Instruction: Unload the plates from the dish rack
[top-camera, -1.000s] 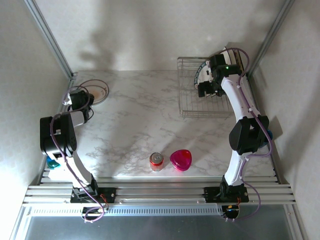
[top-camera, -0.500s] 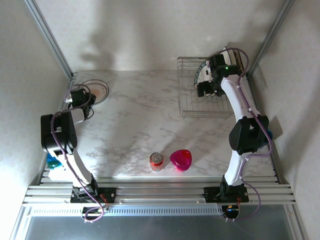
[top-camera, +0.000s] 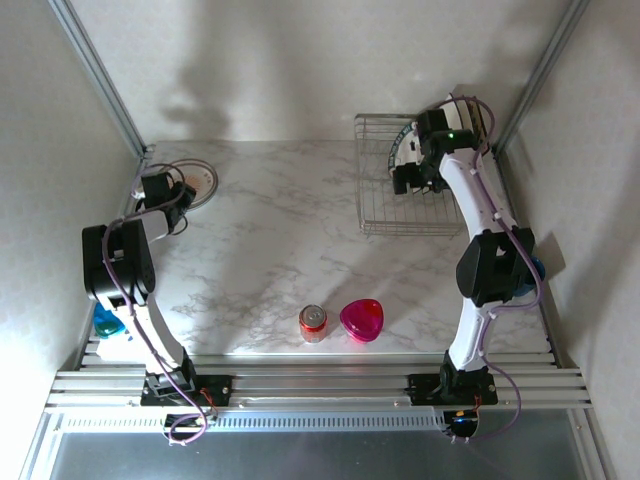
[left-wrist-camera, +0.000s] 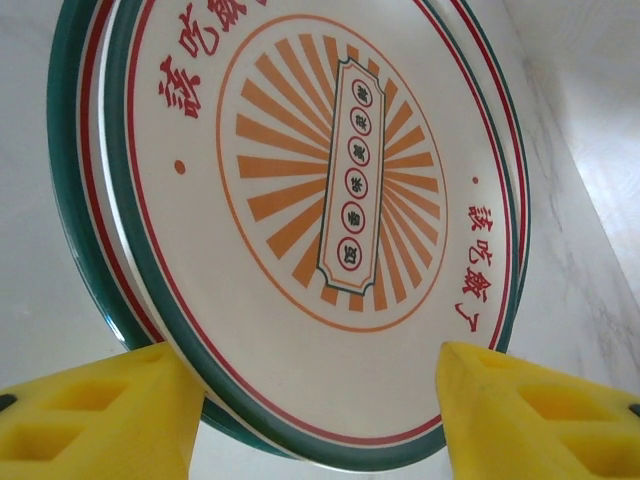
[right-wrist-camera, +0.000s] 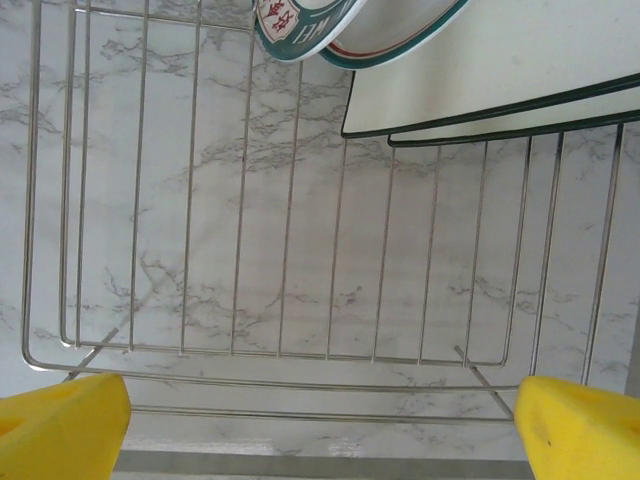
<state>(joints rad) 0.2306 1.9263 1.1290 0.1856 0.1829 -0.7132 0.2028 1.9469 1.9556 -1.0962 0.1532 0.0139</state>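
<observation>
Two plates (left-wrist-camera: 300, 180), judging by the doubled green rim, lie stacked on the table (top-camera: 280, 250) at ten o'clock, so unloading looks partly done. The left claw (left-wrist-camera: 310, 385) is spread, with the stack's near edge between its fingers at twelve. The rack (top-camera: 400, 215), at one o'clock, holds round plates (right-wrist-camera: 300, 25) and square plates (right-wrist-camera: 520, 70). The right claw (right-wrist-camera: 320, 420), also spread, hovers with them at twelve.

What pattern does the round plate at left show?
The plate shows orange sunburst rays; clearest in left wrist view.
</observation>
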